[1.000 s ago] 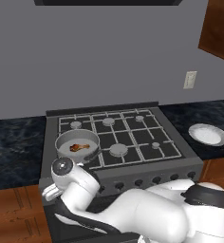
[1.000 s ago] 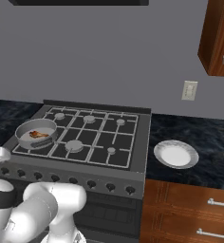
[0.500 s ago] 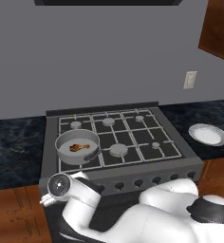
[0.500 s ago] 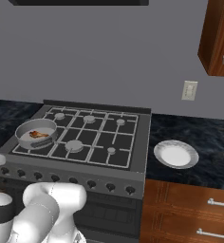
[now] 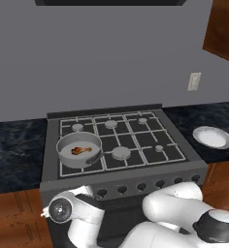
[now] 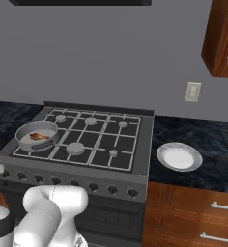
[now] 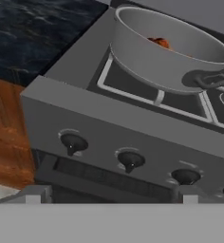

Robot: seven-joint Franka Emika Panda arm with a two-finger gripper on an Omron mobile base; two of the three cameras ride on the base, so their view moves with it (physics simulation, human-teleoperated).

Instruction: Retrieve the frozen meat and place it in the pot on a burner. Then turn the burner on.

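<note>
Jaws: wide apart with nothing between them; the gripper (image 7: 111, 198) shows as two small grey finger tips (image 7: 33, 194) low in the hand view, facing the front panel of the stove.
Stove: a grey gas range (image 5: 123, 141) with dark grates, set between two stretches of counter; it serves as the landmark for everything below.
Arm: the white arm (image 5: 170, 213) is folded low in front of the stove, below its front edge; one round dark-faced joint (image 5: 61, 209) sits under the front left corner of the stove.
Counter: dark marbled worktop (image 6: 203, 140) runs on both sides of the stove, level with its top.
Cabinets: brown wooden fronts (image 6: 188, 217) stand under the counter to the right of the stove, with metal drawer handles; another wooden cabinet (image 5: 225, 29) hangs on the wall above and to the right of the stove.
Pot: the grey saucepan (image 5: 79, 149) stands upright on the front left burner of the stove, its short dark handle (image 5: 93, 158) pointing towards the middle of the stove.
Plate: a white plate (image 6: 179, 156) lies on the counter just right of the stove, well apart from the pot.
Knobs: a row of dark knobs (image 7: 130, 160) lines the stove's front panel, below the pot; the hand view looks at the leftmost ones from close by.
Outlet: a pale wall socket (image 5: 194, 81) sits on the grey wall behind and right of the stove.
Frozen meat: the small brown-orange piece (image 5: 79, 150) lies inside the pot, on its bottom.
</note>
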